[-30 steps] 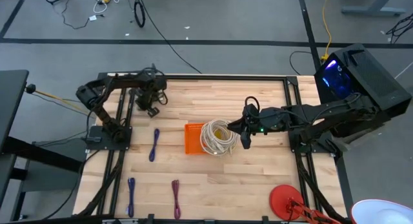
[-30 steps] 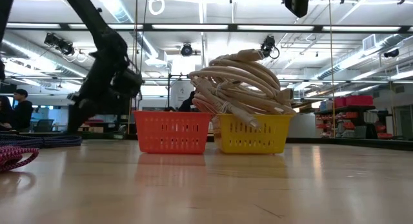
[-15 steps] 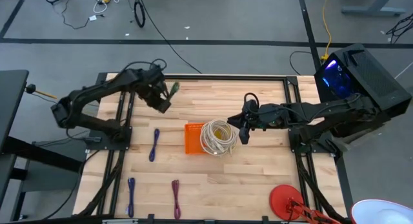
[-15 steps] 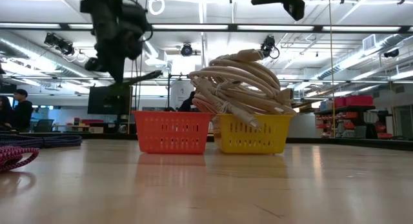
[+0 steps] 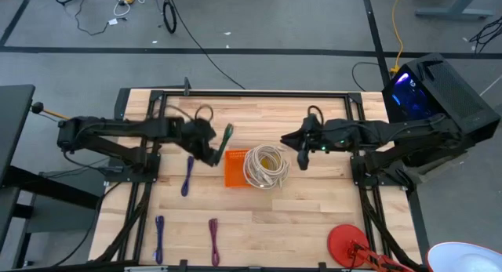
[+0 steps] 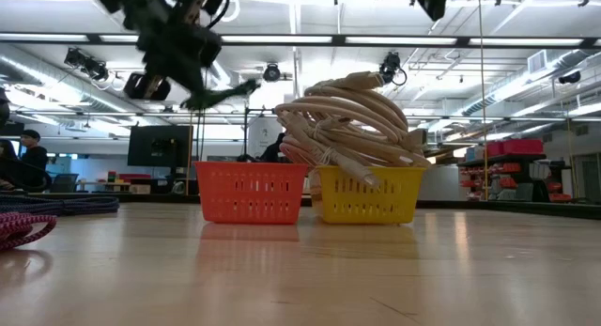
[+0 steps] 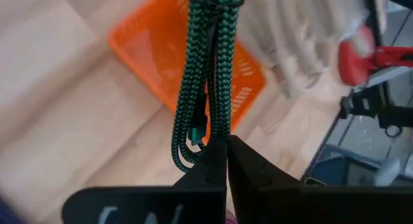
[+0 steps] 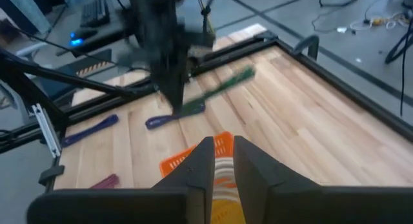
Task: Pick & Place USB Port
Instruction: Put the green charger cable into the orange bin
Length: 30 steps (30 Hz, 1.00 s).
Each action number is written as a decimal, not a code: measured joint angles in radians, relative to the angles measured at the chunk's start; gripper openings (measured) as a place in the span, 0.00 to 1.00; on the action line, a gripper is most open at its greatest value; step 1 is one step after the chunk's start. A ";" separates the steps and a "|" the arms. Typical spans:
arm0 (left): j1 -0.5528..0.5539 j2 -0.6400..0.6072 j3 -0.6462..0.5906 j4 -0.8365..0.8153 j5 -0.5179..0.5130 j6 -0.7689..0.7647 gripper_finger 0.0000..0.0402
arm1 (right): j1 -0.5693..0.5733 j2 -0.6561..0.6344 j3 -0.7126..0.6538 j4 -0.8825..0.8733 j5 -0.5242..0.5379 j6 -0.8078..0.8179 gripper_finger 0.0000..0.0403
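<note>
The left gripper [image 5: 213, 150] clamps a bundled green cable [image 5: 226, 137] in the air just at 9 o'clock of the orange basket [image 5: 234, 169]. The cable's long axis runs from the fingers toward 1 o'clock, its free end beyond the basket's far rim. At 1 o'clock of the cream cable coil [image 5: 265, 167], the right gripper [image 5: 301, 153] hovers, fingers nearly together and holding nothing.

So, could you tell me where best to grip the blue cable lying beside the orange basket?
Grip the blue cable at its bundled middle, from straight above, fingers closing across its width. It lies flat, long and narrow on the table, clear of the orange basket.
</note>
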 joint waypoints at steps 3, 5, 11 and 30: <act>-0.069 0.000 -0.113 0.172 -0.031 -0.133 0.00 | 0.000 -0.037 0.000 -0.011 0.000 -0.020 0.15; -0.101 0.000 -0.182 0.319 -0.050 -0.217 0.00 | 0.000 -0.059 0.000 -0.023 0.000 -0.027 0.15; -0.141 -0.001 -0.288 0.677 -0.174 -0.361 0.00 | 0.000 -0.105 0.000 -0.040 0.001 -0.047 0.15; -0.291 0.140 -0.295 0.796 -0.312 -0.534 0.00 | 0.000 -0.115 0.000 -0.080 0.000 -0.088 0.15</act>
